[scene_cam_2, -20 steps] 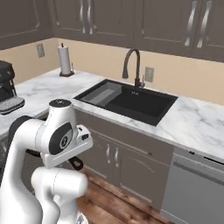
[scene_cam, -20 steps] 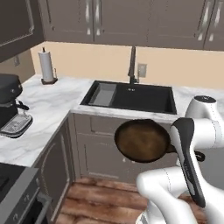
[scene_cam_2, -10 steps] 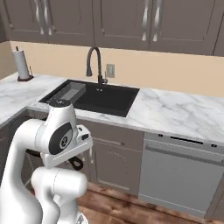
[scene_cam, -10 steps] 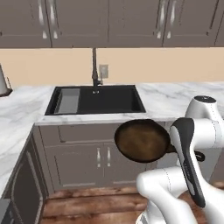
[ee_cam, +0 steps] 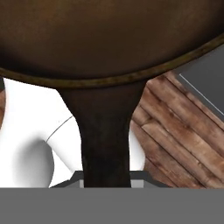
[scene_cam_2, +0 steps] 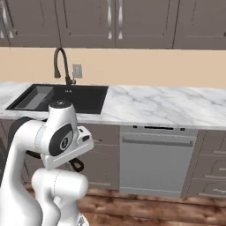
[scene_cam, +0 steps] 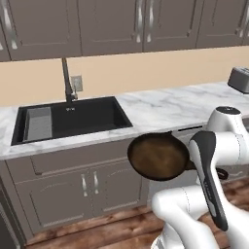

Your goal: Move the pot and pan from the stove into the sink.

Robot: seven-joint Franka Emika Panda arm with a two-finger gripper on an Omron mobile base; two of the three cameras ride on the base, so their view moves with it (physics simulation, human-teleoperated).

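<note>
Pan [scene_cam: 159, 156] held aloft in front of the cabinets, right of and below the sink [scene_cam: 73, 119], brownish inside facing the left camera. Handle [ee_cam: 105, 135] clamped in the closed gripper, seen close from the hand camera. Faucet [scene_cam_2: 60, 64] clearer from the right.

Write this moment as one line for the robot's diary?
holding: pan by its handle | gripper: shut | pan: in the air, in front of lower cabinets | sink: no pan inside

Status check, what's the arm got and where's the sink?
Jaws shut on the pan handle. Pan held in front of the cabinets, right of the sink. Sink basin looks free.
</note>
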